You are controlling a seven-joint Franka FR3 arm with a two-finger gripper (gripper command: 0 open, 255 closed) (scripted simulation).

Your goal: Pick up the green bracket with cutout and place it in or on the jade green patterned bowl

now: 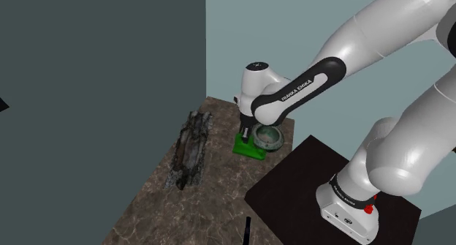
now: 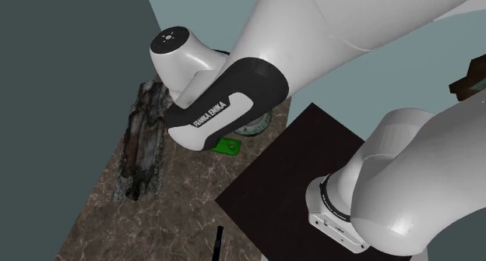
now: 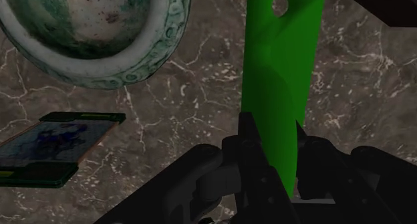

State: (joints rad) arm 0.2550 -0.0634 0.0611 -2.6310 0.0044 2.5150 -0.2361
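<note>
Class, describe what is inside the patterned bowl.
The bowl looks empty: a pale, green-mottled inside. The green bracket is outside it, clasped in the gripper. The bowl's cropped part cannot be judged.

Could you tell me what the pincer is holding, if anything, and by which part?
The pincer clasps the green bracket at the end opposite its round hole.

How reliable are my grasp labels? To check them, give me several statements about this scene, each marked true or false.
1. The gripper is shut on the green bracket. True.
2. The green bracket lies inside the bowl. False: it is outside the bowl, beside it.
3. The green bracket has a round hole near its far end. True.
4. The dark rough lump sits between the green bracket and the bowl. False: it lies apart from both, towards the shoulder view's left.
</note>
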